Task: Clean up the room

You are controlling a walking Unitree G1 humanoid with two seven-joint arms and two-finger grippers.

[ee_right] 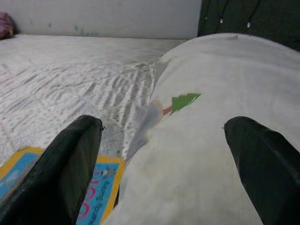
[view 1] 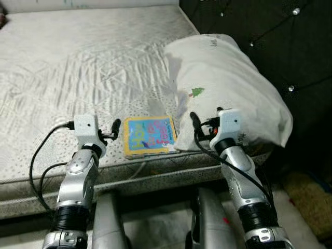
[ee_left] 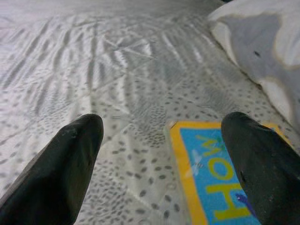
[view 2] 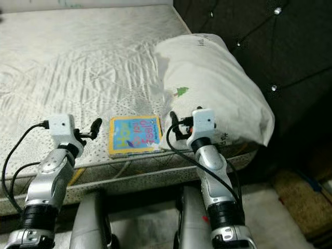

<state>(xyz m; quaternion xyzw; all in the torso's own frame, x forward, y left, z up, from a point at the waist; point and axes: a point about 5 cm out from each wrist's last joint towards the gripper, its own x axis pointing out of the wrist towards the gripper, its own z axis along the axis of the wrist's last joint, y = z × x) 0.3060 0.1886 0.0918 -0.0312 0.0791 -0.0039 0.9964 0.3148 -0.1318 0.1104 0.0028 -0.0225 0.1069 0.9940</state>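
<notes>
A thin picture book (view 1: 149, 136) with a yellow border and blue cover lies flat on the grey quilted mattress (view 1: 78, 67), close to its front edge. A white pillow (view 1: 228, 88) with a small green tree mark rests at the mattress's right end, its near corner touching the book's right side. My left gripper (view 1: 113, 130) hovers open just left of the book (ee_left: 220, 178), holding nothing. My right gripper (view 1: 206, 118) is open at the pillow's (ee_right: 215, 140) near edge, one finger (ee_right: 70, 159) toward the book (ee_right: 93, 187), the other over the pillow.
A dark tufted headboard (view 1: 270, 31) with small shiny buttons stands right of the pillow. The wall runs behind the bed, with a pinkish item (ee_right: 5, 23) at the far corner. A brown mat (view 1: 311, 202) lies on the floor at the right.
</notes>
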